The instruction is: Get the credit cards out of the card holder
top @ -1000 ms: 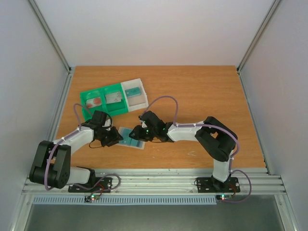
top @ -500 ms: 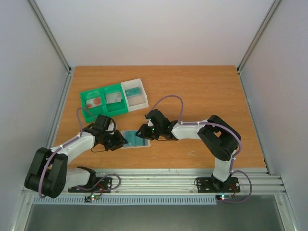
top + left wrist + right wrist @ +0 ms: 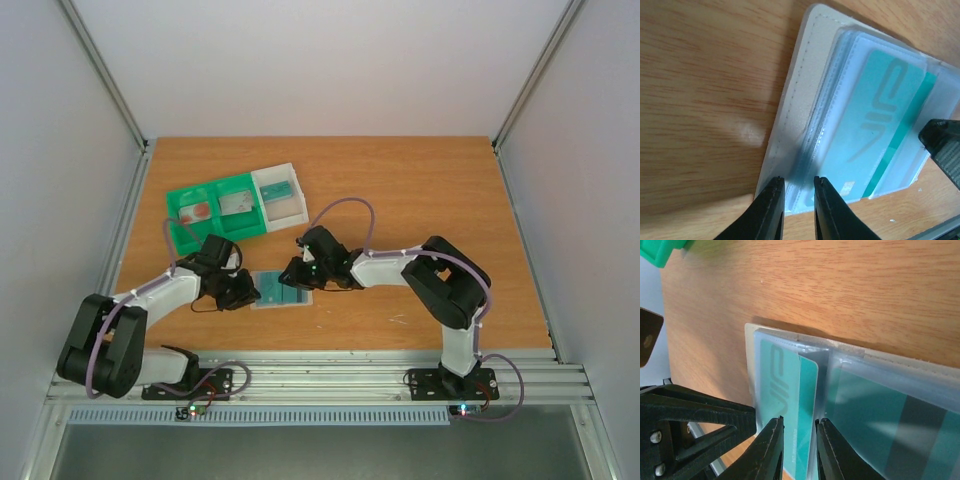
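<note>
The pale blue-grey card holder [image 3: 281, 294] lies open on the table between both grippers, clear pocket sleeves up. In the left wrist view the holder [image 3: 800, 75] shows a teal VIP card [image 3: 880, 100] in a sleeve. My left gripper [image 3: 246, 291] [image 3: 799, 181] has its jaws nearly together on the sleeve edges at the holder's left end. My right gripper [image 3: 291, 277] [image 3: 799, 421] has its jaws nearly together over the teal card [image 3: 808, 385], whose edge sticks out of its sleeve near the spine. Another teal card [image 3: 875, 425] sits in the right-hand sleeve.
A green-and-white three-compartment tray [image 3: 178, 233] stands behind the left gripper. It holds a red-pink card [image 3: 197, 211], a grey card [image 3: 238, 203] and a teal card [image 3: 282, 188]. The right gripper's black body [image 3: 942, 145] shows over the holder's middle.
The holder has shifted slightly right and squared up. The left arm's elbow has swung out and back. The left gripper stays at the holder's left end, the right one over its middle.
</note>
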